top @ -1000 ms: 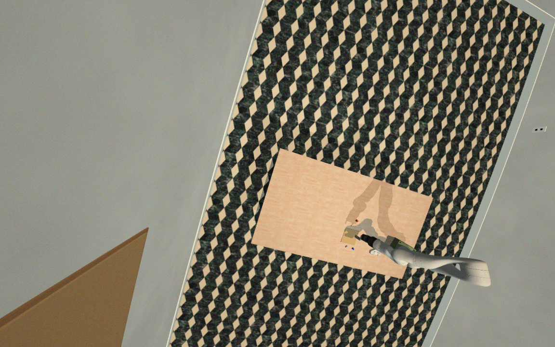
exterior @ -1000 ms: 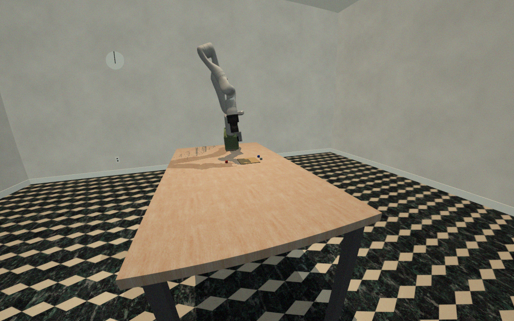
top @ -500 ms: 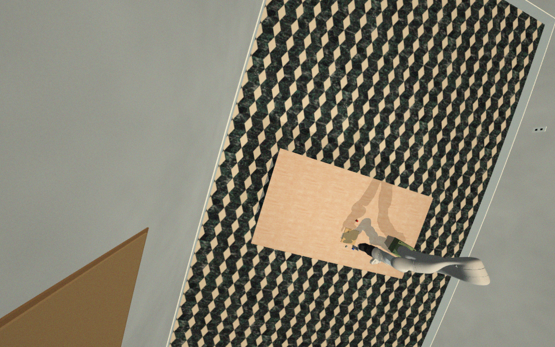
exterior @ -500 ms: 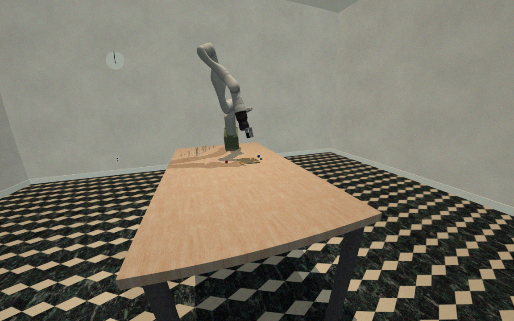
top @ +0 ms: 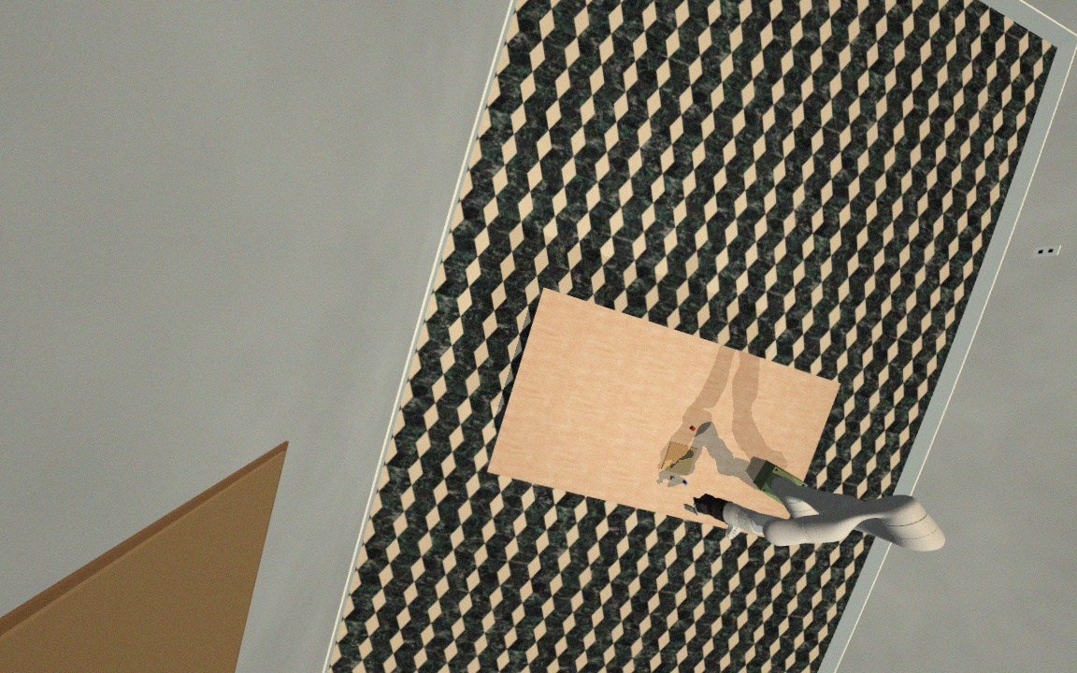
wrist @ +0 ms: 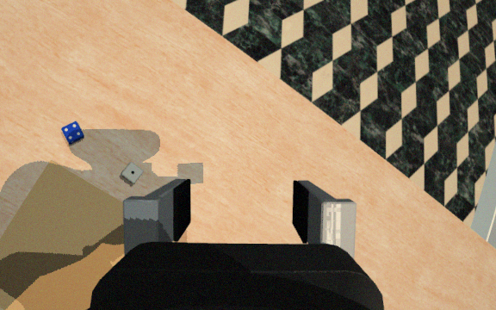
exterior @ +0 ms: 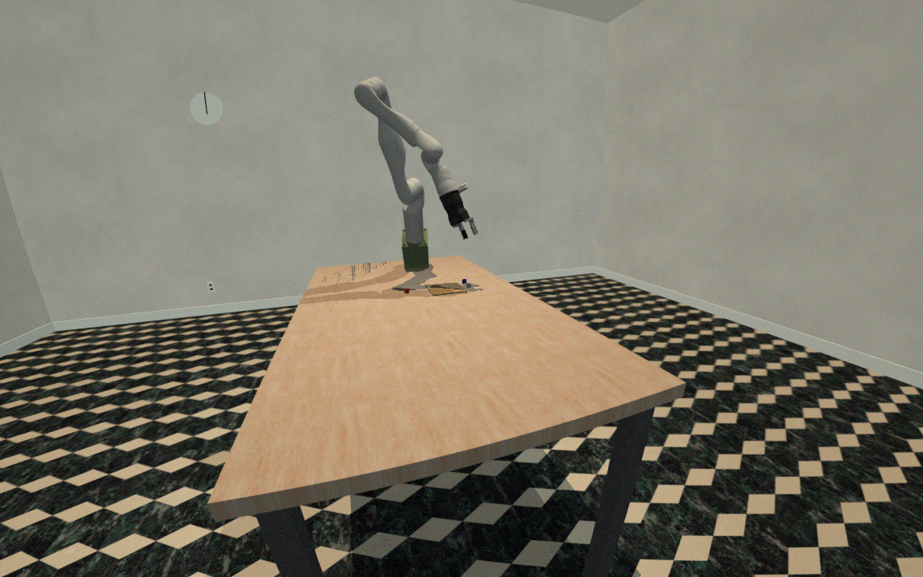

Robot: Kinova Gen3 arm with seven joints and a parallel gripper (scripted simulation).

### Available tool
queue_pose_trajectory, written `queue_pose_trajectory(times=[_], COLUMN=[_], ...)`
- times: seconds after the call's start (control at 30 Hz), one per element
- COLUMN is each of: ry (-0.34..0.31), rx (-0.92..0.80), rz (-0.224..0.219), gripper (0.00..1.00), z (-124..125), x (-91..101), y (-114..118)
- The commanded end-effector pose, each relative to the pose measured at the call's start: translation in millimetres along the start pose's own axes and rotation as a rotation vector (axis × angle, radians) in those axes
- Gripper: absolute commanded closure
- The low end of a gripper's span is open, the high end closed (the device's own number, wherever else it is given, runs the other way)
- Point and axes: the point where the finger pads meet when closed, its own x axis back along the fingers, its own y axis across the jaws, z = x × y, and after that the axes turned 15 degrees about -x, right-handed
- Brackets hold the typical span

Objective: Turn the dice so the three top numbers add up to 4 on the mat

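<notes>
A tan square mat (wrist: 58, 207) (top: 678, 456) (exterior: 445, 288) lies flat on the table, with no die on it. A blue die (wrist: 72, 132) (top: 683, 482) (exterior: 462, 281) shows four pips and lies on bare wood just off the mat. A white die (wrist: 132, 173) (exterior: 468, 285) shows one pip and lies beside the mat's corner, in shadow. A red die (top: 692, 428) (exterior: 405, 289) lies on the wood on the mat's other side; its top face is too small to read. My gripper (wrist: 241, 201) (exterior: 468, 231) (top: 690, 508) is open and empty, well above the table near its edge, beside the white die.
The wooden table (wrist: 188, 86) (top: 593, 384) (exterior: 414, 373) ends close to the gripper, with checkered floor (wrist: 403, 86) beyond the edge. The arm's green base (exterior: 414, 254) (top: 768, 477) stands on the table behind the mat.
</notes>
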Motion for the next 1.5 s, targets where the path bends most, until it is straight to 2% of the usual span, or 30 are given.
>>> queue_pose_trajectory(times=[0.0,0.2,0.27,0.37,0.57,0.77,0.83,1.0,1.2,1.33,1.4,1.47], ry=[0.039,0.125,0.125,0.172,0.275,0.390,0.390,0.495,0.633,0.732,0.732,0.783], rx=[0.073,0.245,0.245,0.334,0.520,0.714,0.714,0.879,1.080,1.216,1.216,1.284], rz=[-0.010,-0.044,-0.044,-0.062,-0.099,-0.139,-0.139,-0.173,-0.217,-0.247,-0.247,-0.263], gripper=[0.00,0.00,0.00,0.00,0.00,0.00,0.00,0.00,0.00,0.00,0.00,0.00], z=[26.2,81.6,81.6,110.3,168.2,223.7,223.7,265.0,304.9,323.5,323.5,330.0], x=[2.5,14.2,14.2,22.2,43.1,71.2,71.2,100.3,141.8,173.0,173.0,189.5], y=[-0.7,-6.4,-6.4,-13.0,-34.6,-68.3,-68.3,-105.8,-161.1,-203.4,-203.4,-225.8])
